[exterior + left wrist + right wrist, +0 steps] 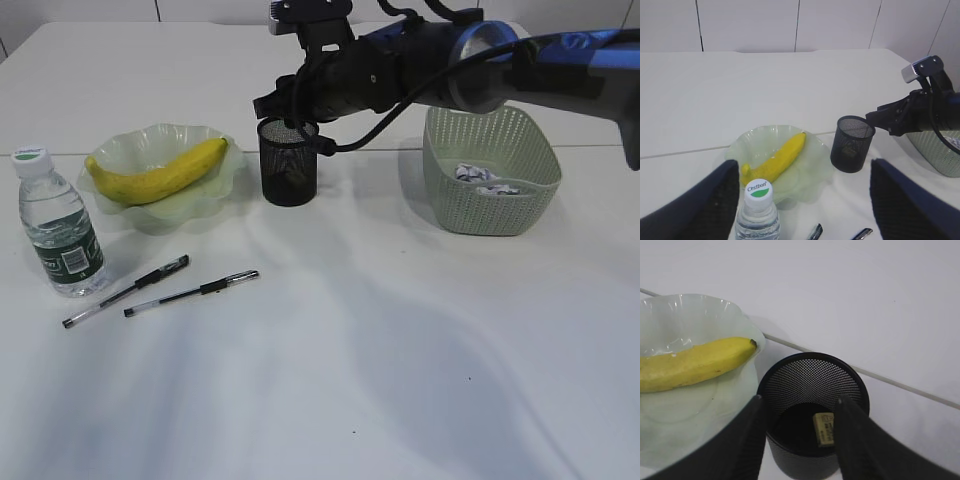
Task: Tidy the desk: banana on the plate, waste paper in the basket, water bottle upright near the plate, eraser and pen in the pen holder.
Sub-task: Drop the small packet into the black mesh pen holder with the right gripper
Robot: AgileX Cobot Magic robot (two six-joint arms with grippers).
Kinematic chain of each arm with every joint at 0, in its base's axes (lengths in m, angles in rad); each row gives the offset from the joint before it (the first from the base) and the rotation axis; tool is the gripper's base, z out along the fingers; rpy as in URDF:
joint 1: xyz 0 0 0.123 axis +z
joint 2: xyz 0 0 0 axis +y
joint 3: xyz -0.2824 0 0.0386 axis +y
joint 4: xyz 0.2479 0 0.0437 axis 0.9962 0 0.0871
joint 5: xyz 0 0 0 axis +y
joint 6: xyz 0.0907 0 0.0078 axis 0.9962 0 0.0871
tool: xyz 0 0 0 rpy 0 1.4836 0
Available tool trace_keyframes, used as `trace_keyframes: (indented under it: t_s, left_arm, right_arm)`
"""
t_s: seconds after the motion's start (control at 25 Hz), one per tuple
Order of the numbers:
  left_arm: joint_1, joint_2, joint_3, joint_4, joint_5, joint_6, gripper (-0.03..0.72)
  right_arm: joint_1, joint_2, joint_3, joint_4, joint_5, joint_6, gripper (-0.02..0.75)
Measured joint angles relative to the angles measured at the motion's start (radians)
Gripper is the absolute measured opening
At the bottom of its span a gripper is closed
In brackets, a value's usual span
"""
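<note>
The right gripper [797,437] is held open above the pen holder [288,162], where the eraser [823,429] lies. The left gripper [802,200] is open too. Two pens [190,293] lie near the bottle [58,225].

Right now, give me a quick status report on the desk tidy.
Right gripper open above the pen holder, eraser inside. Left gripper open, empty. Two pens on the table, unobstructed.
</note>
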Motion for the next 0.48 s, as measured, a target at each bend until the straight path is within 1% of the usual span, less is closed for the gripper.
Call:
trace_keyframes:
  t_s: [0.16,0.48]
  left_arm:
    - [0.0,0.0,0.0,0.0,0.0,0.0,0.58]
    - [0.0,0.0,0.0,0.0,0.0,0.0,0.58]
  right_arm:
    - [0.0,0.0,-0.001,0.0,0.016,0.0,0.337]
    - [0.0,-0.011,-0.026,-0.018,0.254,-0.001,0.338]
